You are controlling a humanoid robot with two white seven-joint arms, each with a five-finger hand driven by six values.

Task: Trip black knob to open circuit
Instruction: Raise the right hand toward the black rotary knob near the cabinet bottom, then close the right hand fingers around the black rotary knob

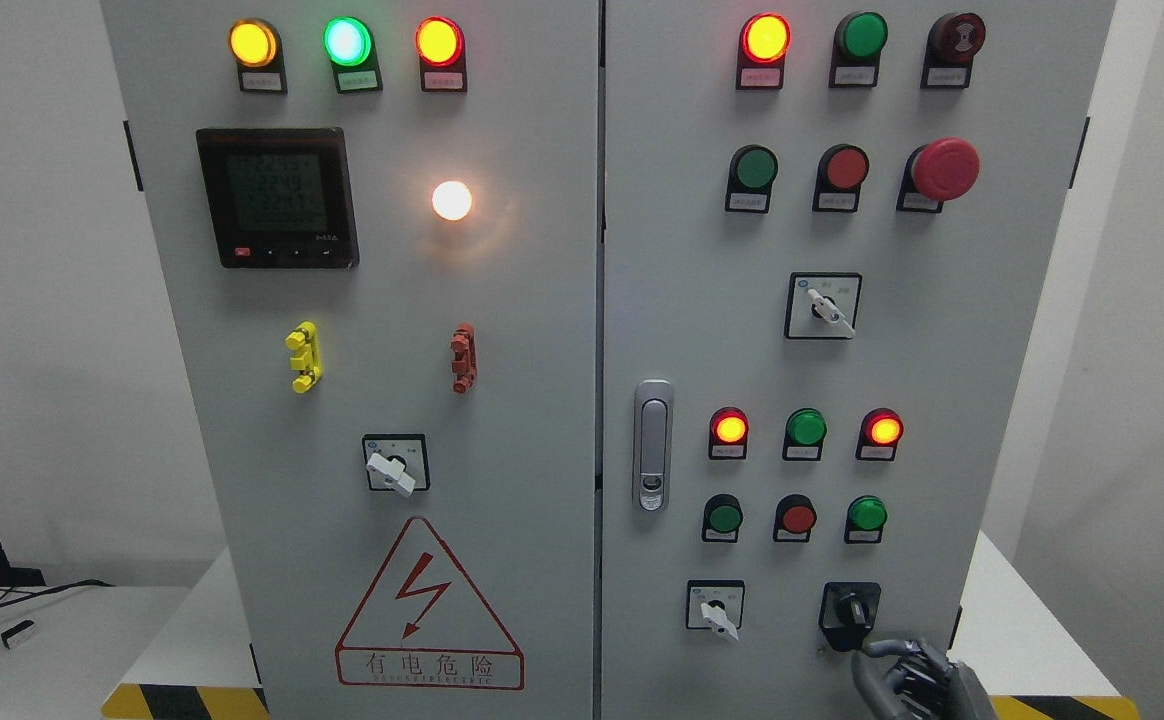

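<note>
The black knob (850,610) sits on a black square plate at the lower right of the grey cabinet's right door (722,250). Its handle points up and slightly left. My right hand (907,675) rises from the bottom edge just below and right of the knob. Its grey fingers (882,648) are loosely curled and hold nothing, and the topmost fingertip lies just under the knob plate, apart from the handle. My left arm is out of view.
White selector switches (717,612) (827,310) (392,470), round push buttons and lit lamps cover both doors. A red mushroom stop button (944,168) sticks out at upper right. A door latch (652,445) stands at the middle seam. The cabinet rests on a white table (1022,640).
</note>
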